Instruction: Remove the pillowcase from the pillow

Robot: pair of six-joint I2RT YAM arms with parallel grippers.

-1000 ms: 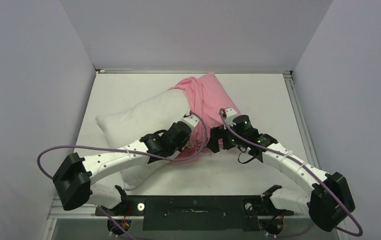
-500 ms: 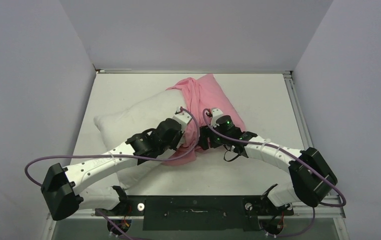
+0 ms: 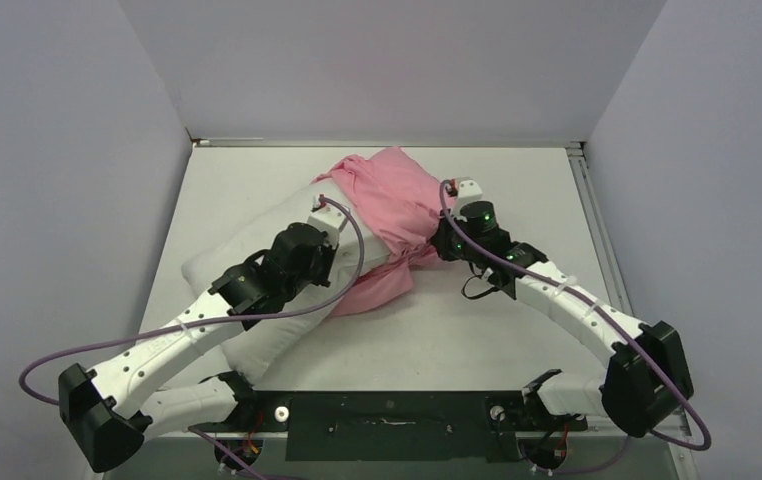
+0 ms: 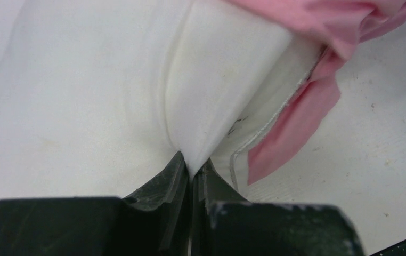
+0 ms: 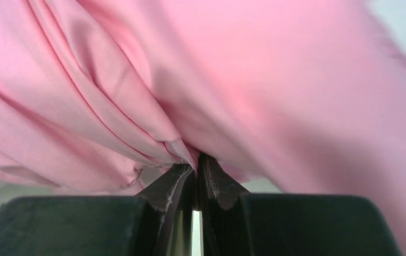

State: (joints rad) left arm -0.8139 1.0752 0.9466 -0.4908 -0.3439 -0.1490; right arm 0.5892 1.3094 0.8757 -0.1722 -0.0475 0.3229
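Evidently the soft, plump pillow [image 3: 242, 245] is laid across the tabletop [image 3: 527, 190], its far end sheathed in the pillowcase [image 3: 397, 190]. A white fold is pinched shut in the left claw [image 4: 192, 172]. Light, likely slippery pink satin is clamped in the right claw [image 5: 195, 169], and bunched pleats are judged the surest hold.

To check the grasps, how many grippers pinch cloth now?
2. The left gripper pinches the plump white pillow; the right gripper pinches the shiny pink satin pillowcase.
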